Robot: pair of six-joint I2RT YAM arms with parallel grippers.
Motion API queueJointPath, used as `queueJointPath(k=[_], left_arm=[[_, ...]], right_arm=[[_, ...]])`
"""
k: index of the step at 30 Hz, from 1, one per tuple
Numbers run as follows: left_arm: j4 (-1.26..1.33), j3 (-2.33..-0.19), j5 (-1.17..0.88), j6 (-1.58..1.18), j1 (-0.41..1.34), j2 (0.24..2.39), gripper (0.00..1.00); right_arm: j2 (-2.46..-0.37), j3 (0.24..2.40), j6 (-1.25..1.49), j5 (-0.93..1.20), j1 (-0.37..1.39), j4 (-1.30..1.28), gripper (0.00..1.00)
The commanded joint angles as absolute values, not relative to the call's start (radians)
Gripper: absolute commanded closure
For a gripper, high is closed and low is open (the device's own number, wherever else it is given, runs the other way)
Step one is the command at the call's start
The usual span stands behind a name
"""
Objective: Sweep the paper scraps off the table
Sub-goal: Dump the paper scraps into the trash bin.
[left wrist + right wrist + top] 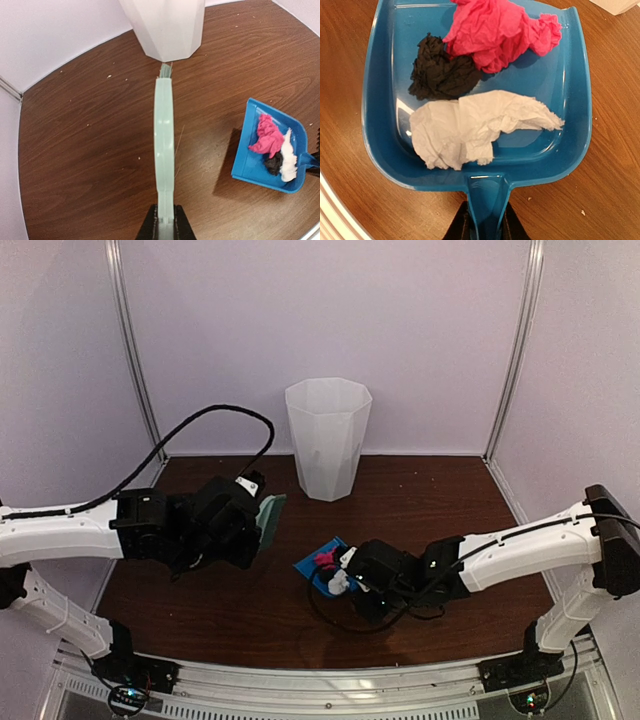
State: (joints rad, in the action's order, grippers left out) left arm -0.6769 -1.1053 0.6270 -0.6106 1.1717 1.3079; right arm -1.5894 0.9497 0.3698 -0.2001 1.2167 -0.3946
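Three paper scraps lie in the blue dustpan [570, 125]: a pink wad [500, 30], a black wad [440, 70] and a white crumpled piece [470, 127]. My right gripper [485, 225] is shut on the dustpan's handle. From above, the dustpan [312, 564] hangs a little over the table [430, 500] near its middle. My left gripper [165, 225] is shut on the mint-green hand brush [164, 135], which it holds off the table, left of the dustpan [250, 150]. From above, the brush [270, 515] sticks out of the left gripper [248, 512].
A tall white bin [328, 438] stands at the back centre, just beyond the brush tip [166, 70]. Tiny crumbs dot the wood. Grey walls and metal posts close in the back and sides; a metal rail [320, 680] runs along the front.
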Motion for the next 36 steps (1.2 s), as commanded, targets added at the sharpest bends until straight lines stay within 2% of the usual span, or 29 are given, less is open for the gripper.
queueJointPath(k=[1, 17, 36], left_arm=[[-0.726, -1.022, 0.695, -0.707, 1.174, 1.216, 1.0], [-0.756, -0.839, 0.73, -0.858, 1.16, 1.082, 1.0], [-0.58, -0.733, 0.67, -0.757, 1.095, 1.028, 1.0]], right_arm=[[-1.559, 1.013, 0.382, -0.245, 1.21, -0.457, 1.0], [-1.629, 1.354, 0.356, -0.236, 1.158, -0.676, 1.0], [-1.85, 1.938, 0.275, -0.221, 1.093, -0.871, 1.0]])
